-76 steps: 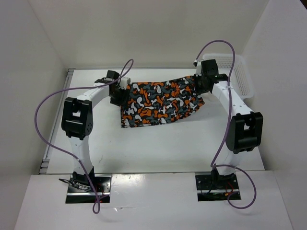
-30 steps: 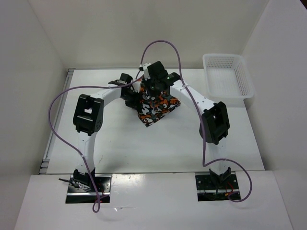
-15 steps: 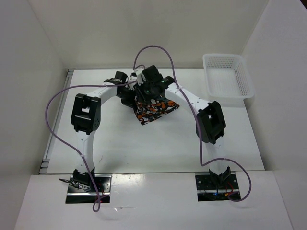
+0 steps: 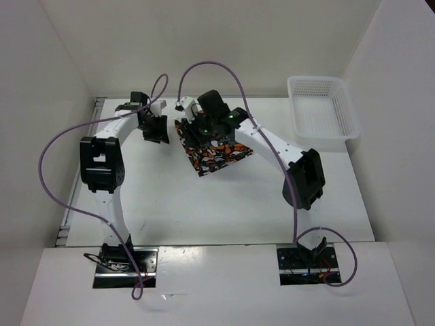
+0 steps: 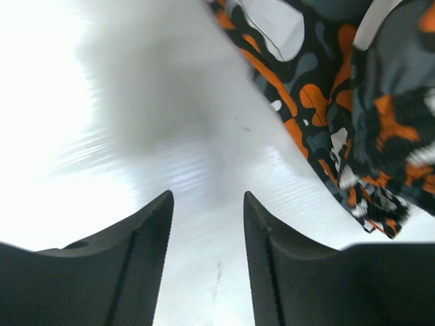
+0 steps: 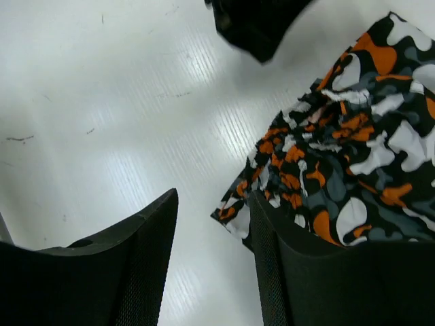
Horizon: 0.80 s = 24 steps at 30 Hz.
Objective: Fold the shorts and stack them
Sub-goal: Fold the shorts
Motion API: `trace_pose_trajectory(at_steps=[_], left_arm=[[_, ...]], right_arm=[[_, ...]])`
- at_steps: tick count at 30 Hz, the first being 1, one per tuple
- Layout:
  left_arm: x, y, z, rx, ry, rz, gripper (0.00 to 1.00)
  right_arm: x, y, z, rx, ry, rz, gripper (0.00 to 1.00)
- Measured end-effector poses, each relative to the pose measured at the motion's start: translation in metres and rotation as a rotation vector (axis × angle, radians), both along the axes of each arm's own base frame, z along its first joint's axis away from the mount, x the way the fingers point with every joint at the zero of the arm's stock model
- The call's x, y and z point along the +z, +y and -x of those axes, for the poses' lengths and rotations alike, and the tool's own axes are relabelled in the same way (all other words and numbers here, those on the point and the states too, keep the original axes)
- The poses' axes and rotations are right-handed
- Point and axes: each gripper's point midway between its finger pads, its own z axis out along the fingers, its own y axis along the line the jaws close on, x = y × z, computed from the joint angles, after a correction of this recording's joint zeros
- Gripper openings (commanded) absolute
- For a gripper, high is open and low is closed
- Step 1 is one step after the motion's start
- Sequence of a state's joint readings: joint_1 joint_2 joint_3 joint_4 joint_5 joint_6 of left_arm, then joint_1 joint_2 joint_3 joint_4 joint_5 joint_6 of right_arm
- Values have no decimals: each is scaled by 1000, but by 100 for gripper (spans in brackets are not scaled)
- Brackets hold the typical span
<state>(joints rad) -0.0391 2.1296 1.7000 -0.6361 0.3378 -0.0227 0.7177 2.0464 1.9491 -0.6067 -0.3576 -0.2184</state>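
The shorts [image 4: 219,153], printed in orange, black, white and grey blobs, lie folded into a small packet on the white table. My right gripper [image 4: 196,133] hovers over their far left corner. In the right wrist view it is open [image 6: 212,204], with a corner of the shorts between the fingers and the rest [image 6: 353,149] lying against the outside of the right finger [image 6: 285,272]. My left gripper [image 4: 154,129] stands apart to the left of the cloth. It is open [image 5: 208,204] over bare table, and the shorts [image 5: 340,109] lie off to its upper right.
A white mesh basket [image 4: 325,109] stands at the back right of the table [image 4: 204,204]. Grey walls close in on the left, back and right. Purple cables arc above both arms. The left gripper's dark tip [image 6: 255,27] shows at the top of the right wrist view.
Both grippers have opened and let go of the shorts, which now lie folded on the table. The left arm has drawn back to the left; the right gripper shifted far to the left.
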Motion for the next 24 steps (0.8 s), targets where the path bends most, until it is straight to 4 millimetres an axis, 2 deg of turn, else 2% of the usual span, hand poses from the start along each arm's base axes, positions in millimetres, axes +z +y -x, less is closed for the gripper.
trace_pose_trajectory(at_steps=[3,5,6,8,10,11,12,15,17,20,22,24], left_arm=[[28,14,-5,30,-57,-5,60],[50,11,-11,25,-107,-2,62],[61,5,-16,11,-138,4,63],[78,-11,-26,-25,-193,17,78],[89,-35,-34,-74,-226,37,81],[92,-46,-39,-97,-242,43,92],[92,-57,-44,-122,-258,45,98],[81,-84,-55,-174,-269,45,100],[65,-94,-58,-188,-248,37,100],[36,-93,-58,-182,-198,14,97],[21,-89,-59,-171,-171,-1,92],[11,-86,-58,-166,-152,-10,66]], right_arm=[[3,-25,7,-35,-13,22,54],[3,-48,-1,-96,-21,34,57],[0,-64,-9,-140,-16,44,59],[-8,-96,-34,-246,-12,62,60],[-25,-131,-64,-362,1,88,63],[-35,-146,-75,-408,12,106,64],[-49,-164,-87,-457,27,126,64],[-89,-196,-106,-545,81,184,66],[-112,-204,-109,-566,119,216,66],[-138,-210,-109,-580,161,245,66],[-148,-212,-108,-582,179,257,66],[-155,-216,-105,-581,199,259,64]])
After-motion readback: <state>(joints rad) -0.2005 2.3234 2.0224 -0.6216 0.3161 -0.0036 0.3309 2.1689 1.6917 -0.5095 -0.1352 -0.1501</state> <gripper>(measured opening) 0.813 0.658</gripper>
